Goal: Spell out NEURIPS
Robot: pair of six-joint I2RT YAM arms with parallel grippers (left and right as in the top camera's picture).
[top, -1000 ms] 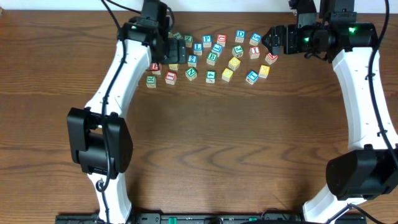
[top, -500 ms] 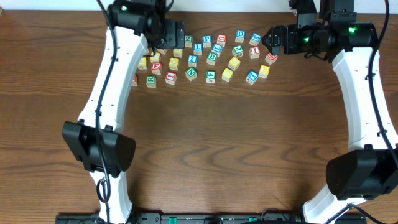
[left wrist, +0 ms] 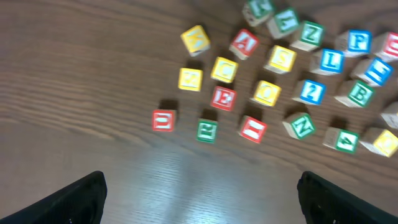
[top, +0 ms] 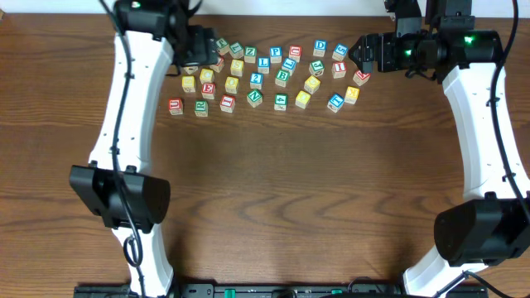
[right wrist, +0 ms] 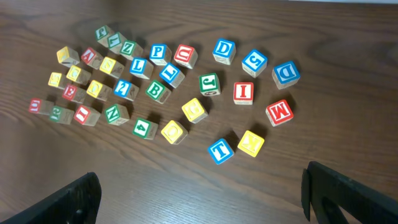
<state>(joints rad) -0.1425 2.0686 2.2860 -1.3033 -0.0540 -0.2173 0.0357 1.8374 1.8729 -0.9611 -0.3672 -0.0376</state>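
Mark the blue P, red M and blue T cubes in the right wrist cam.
blue P cube [right wrist: 160,52]: right wrist view, lettered top face.
red M cube [right wrist: 279,112]: right wrist view, lettered top face.
blue T cube [right wrist: 221,150]: right wrist view, lettered top face.

The only legible marks are single characters on the cubes [top: 282,77] — one per face. The right wrist view shows blue P [right wrist: 159,53], blue L [right wrist: 140,66], green Z [right wrist: 129,48], blue D [right wrist: 224,50], green J [right wrist: 209,84], red I [right wrist: 243,92], red M [right wrist: 279,112], blue T [right wrist: 221,150], green B [right wrist: 156,91], green N [right wrist: 114,114] and green 4 [right wrist: 143,127]. The left wrist view adds red A [left wrist: 245,42] and red E [left wrist: 223,98] — both blurred.
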